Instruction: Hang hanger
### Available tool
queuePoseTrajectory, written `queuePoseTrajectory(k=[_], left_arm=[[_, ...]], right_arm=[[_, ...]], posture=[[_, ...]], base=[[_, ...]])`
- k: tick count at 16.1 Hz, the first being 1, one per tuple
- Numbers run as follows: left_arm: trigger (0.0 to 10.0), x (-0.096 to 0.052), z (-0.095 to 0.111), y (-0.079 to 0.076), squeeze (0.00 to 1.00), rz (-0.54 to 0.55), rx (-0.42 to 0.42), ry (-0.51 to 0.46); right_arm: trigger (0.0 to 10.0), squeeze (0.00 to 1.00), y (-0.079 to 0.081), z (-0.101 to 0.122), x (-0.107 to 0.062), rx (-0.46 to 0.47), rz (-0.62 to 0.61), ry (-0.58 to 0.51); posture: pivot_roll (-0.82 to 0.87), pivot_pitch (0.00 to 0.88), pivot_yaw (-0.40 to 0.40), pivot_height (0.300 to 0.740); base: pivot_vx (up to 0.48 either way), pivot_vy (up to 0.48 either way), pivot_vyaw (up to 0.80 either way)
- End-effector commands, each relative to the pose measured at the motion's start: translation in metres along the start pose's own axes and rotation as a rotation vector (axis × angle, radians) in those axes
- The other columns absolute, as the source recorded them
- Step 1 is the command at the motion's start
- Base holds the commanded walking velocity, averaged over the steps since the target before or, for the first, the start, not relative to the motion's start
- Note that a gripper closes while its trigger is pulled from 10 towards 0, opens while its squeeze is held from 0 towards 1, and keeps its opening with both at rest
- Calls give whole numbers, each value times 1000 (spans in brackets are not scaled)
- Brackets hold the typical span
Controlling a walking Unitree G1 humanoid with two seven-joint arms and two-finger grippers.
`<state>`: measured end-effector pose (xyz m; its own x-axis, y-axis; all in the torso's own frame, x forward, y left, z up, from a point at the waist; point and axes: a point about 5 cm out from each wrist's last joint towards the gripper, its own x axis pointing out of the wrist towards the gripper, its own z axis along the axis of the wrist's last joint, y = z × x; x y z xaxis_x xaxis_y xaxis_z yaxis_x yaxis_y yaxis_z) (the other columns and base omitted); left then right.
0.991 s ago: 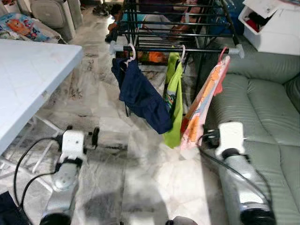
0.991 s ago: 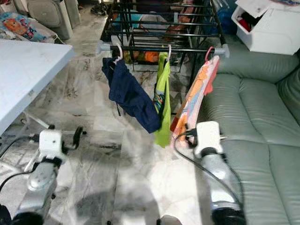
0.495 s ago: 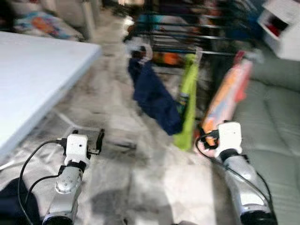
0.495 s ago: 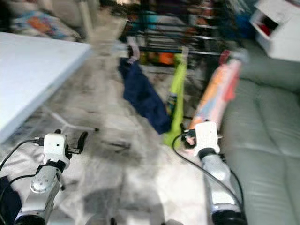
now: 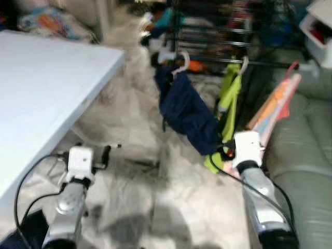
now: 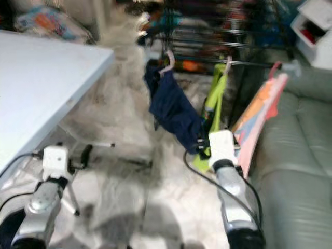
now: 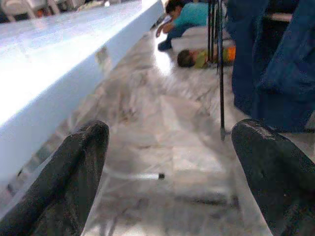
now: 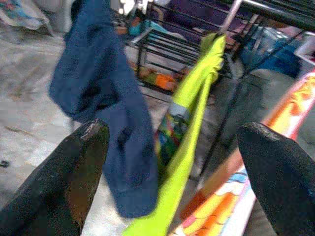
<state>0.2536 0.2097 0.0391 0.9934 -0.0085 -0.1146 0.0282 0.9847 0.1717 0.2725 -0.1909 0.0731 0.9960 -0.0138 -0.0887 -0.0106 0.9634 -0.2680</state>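
Left eye view, and I count three garments on hangers along the black metal drying rack's [image 5: 228,39] front rail: a dark navy cloth [image 5: 184,111] on a pale pink plastic hanger [image 5: 181,61], a lime-green top [image 5: 228,106] on a white hanger [image 5: 243,65], and an orange-and-pink patterned piece [image 5: 272,106] on a red hanger [image 5: 292,66]. All three hooks sit over the rail, the clothes drooping toward the grey marbled floor [image 5: 171,202].

My right gripper [image 8: 170,172] is up close to the hanging clothes, fingers spread wide, nothing between them; the navy cloth and the lime-green top hang right ahead of it in the right wrist view, the orange piece off to one side. Its white wrist block sits just in front of the green top's lower hem in the head views.

My left gripper [image 7: 172,177] is low over the floor, fingers also wide apart and empty, beside the long white table [image 5: 41,88] on my left. Between it and the rack is bare floor and one thin black rack leg [image 7: 220,73].

To my right, a grey-green leather sofa [image 5: 306,155]. Two children are on the floor beyond the rack, one in a teal shirt, one in yellow and orange.
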Motion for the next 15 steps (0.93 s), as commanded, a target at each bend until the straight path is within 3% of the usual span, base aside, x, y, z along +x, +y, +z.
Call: queuePoseTrajectory(k=[1, 4, 7, 9, 15], left_arm=[[10000, 1, 1, -6, 0, -15, -3, -5], [10000, -1, -5, -3, 0, 11, -4, 36], [10000, 5, 1, -3, 0, -22, -4, 5], [10000, 10, 8, -12, 0, -66, 6, -20], [10000, 12, 8, -12, 0, -71, -20, -16]], right_arm=[[10000, 0, -10, -6, -3, -17, -29, 29], [10000, 0, -12, -15, -13, -13, -51, 59], [10000, 0, -11, -10, -8, 15, -72, 33], [10000, 0, -6, 1, 3, -1, -42, -7], [10000, 0, -8, 3, 11, -5, -41, -13]], posture=[[-29, 0, 14, 740], [-39, 0, 31, 740], [-43, 0, 46, 740], [-39, 0, 48, 740], [-35, 0, 49, 740]], base=[[289, 382, 0], [109, 117, 0], [0, 0, 0], [390, 264, 0], [393, 276, 0]])
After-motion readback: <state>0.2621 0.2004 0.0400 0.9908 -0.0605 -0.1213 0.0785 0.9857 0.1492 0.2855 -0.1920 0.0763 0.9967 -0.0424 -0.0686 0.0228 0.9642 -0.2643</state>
